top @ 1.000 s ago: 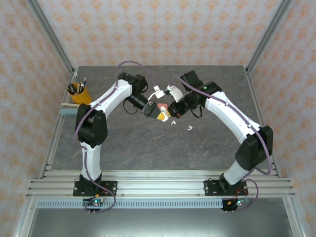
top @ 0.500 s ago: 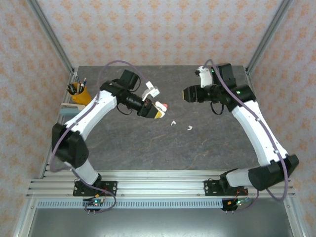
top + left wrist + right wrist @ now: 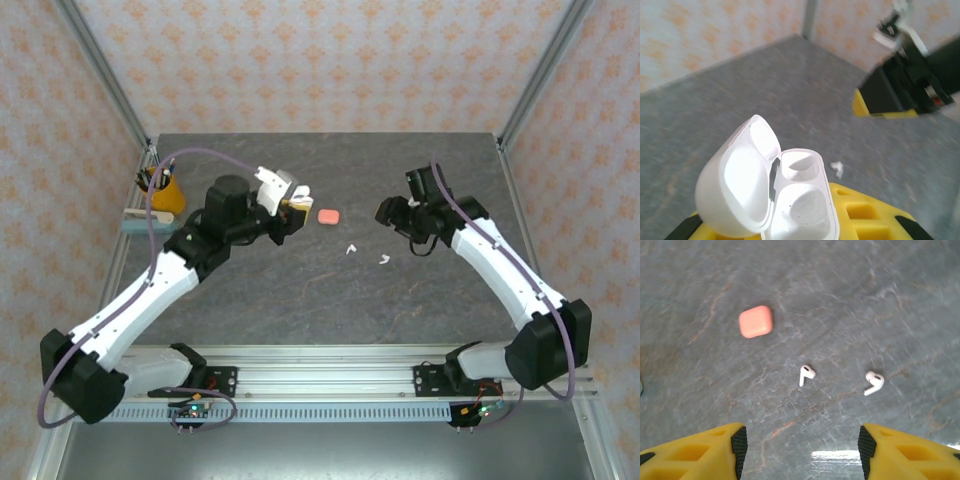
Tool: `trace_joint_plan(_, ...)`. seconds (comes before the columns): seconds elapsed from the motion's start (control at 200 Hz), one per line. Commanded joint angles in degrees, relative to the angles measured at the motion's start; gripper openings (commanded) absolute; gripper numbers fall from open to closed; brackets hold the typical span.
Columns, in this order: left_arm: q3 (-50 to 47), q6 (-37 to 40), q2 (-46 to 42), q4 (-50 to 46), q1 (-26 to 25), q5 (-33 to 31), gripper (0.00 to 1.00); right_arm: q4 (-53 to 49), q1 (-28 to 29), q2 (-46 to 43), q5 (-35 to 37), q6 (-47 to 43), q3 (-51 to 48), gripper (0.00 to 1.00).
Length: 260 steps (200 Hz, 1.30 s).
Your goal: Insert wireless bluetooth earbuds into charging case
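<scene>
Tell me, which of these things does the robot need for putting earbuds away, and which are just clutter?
For the job: open white case, two white earbuds, closed pink case.
Lying about: pen cup, small block beside it.

The open charging case (image 3: 800, 200) sat between the fingers of the left gripper (image 3: 290, 205), its lid swung out to the gripper's left side, with one earbud (image 3: 836, 169) on the table (image 3: 300, 300) just beyond the case. The closed charging case (image 3: 755, 321) lay on the table between the two grippers, nearer the left one; from the right gripper (image 3: 800, 445) it lay ahead and toward the left finger. Nearer that gripper, the first earbud (image 3: 806, 374) lay about in line with the gap between its fingers and the second earbud (image 3: 873, 382) lay ahead of the right finger, the two apart. A pen cup (image 3: 163, 190) stood well behind the left gripper, by the table's edge.
</scene>
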Motion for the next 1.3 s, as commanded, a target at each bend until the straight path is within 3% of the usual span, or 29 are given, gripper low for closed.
trace_joint_plan(0.0,-8.1,-2.5,-4.1,21.9,-0.7,-15.5,0.0,1.6,3.7,2.2,9.4,14.7,-0.5,0.62)
trace_joint_plan(0.15,-15.7,-2.4,-5.6,33.0,-1.3,-18.6,0.0,1.0,8.9,8.1,15.6,25.2,0.8,0.62)
trace_joint_plan(0.31,-21.6,-1.1,-5.8,42.1,-1.7,-15.8,0.0,-2.8,13.1,18.0,18.9,33.1,7.2,0.62)
trace_joint_plan(0.4,-24.9,0.9,-5.8,47.4,-1.7,-9.8,0.0,-4.3,14.3,24.1,18.4,33.0,12.1,0.62)
trace_joint_plan(0.586,-26.7,6.0,-6.4,45.4,-1.7,2.3,0.0,-6.8,14.7,32.1,15.7,30.0,18.2,0.62)
trace_joint_plan(0.896,-33.8,6.6,-5.2,52.9,-1.0,2.1,0.0,-4.3,13.3,34.6,12.1,27.1,16.8,0.62)
trace_joint_plan(1.296,-33.2,5.6,-1.8,55.2,0.3,3.7,0.0,-0.1,11.5,35.2,7.9,26.3,12.9,0.6)
